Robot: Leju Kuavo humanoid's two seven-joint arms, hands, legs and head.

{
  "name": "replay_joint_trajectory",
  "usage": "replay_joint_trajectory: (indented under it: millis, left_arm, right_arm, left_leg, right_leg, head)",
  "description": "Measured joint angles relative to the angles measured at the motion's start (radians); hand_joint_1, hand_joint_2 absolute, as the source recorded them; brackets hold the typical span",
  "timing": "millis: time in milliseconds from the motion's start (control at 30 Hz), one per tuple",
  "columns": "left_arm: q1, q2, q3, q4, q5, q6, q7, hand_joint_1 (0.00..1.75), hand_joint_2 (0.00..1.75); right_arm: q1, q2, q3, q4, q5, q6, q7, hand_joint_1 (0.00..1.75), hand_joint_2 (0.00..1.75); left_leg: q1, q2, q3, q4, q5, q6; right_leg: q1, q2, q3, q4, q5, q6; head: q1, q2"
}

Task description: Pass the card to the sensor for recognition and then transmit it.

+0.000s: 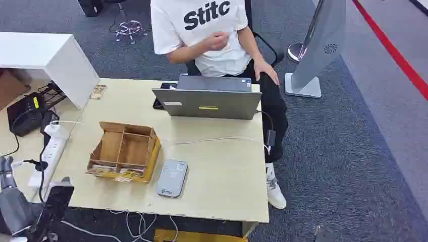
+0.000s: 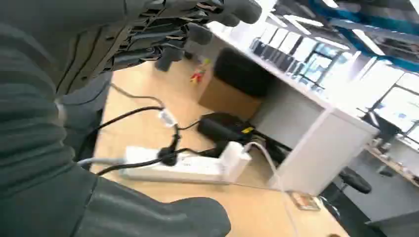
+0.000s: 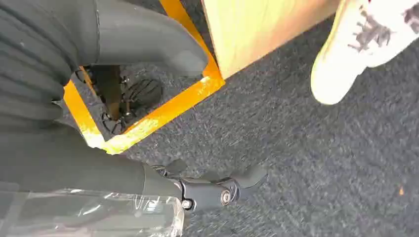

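A grey card sensor (image 1: 171,178) lies flat near the table's front edge. Just left of it stands an open wooden box (image 1: 124,150) with compartments; yellow cards (image 1: 121,174) line its near side. My left hand (image 1: 6,170) is low at the far left, beside the table's left end and well away from the box. In the left wrist view this hand (image 2: 163,34) holds nothing, its fingers spread above a white power strip (image 2: 183,163). My right hand (image 3: 148,123) hangs over the carpet below the table's near corner, thumb and fingers apart with nothing in them.
A grey laptop (image 1: 208,102) stands at the table's far edge with a person (image 1: 212,35) seated behind it. A white cable (image 1: 217,139) runs across the tabletop. The power strip (image 1: 48,160) and black cables lie at the left end. Yellow floor tape (image 3: 163,108) marks the carpet.
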Motion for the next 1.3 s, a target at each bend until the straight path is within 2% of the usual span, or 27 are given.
replay_joint_trajectory:
  millis: [667,700,1067,1167,1300]
  left_arm:
    - [-0.287,0.213,-0.365,0.059,-0.498,0.018,0.176,0.0,1.75]
    - [-0.3,0.225,-0.381,0.066,-0.521,0.02,0.185,1.75,1.75]
    - [-0.41,0.349,-0.552,0.163,-0.784,0.072,0.277,1.75,1.75]
    - [-0.411,0.36,-0.569,0.177,-0.822,0.108,0.285,1.75,1.75]
    - [-0.391,0.359,-0.574,0.183,-0.816,0.151,0.285,1.75,1.75]
  right_arm:
    - [-0.055,0.008,0.132,0.044,0.077,0.0,-0.005,0.0,1.75]
    - [-0.058,0.008,0.137,0.047,0.083,0.0,-0.005,0.0,1.75]
    - [-0.083,0.008,0.228,0.076,0.1,0.0,-0.006,0.0,1.75]
    - [-0.085,0.008,0.247,0.081,0.079,0.0,-0.006,0.0,1.75]
    - [-0.085,0.008,0.263,0.085,0.059,0.0,-0.006,0.0,1.75]
  left_leg:
    - [0.0,0.0,0.0,0.0,0.0,0.0]
    - [0.0,0.0,0.0,0.0,0.0,0.0]
    - [0.0,0.0,-0.001,0.0,0.003,0.0]
    - [0.0,0.0,-0.001,0.0,0.004,0.0]
    - [0.0,0.0,-0.001,0.0,0.004,0.0]
  right_leg:
    - [0.0,0.001,-0.001,0.0,0.0,0.0]
    - [0.0,0.001,-0.001,0.0,0.0,0.0]
    - [0.0,0.0,-0.001,0.0,0.002,0.0]
    - [0.0,0.0,0.0,0.0,0.002,0.0]
    - [0.0,0.0,0.0,0.0,0.003,0.0]
  head:
    - [0.0,0.0]
    - [0.0,0.0]
    - [0.0,0.0]
    - [0.0,0.0]
    - [0.0,0.0]
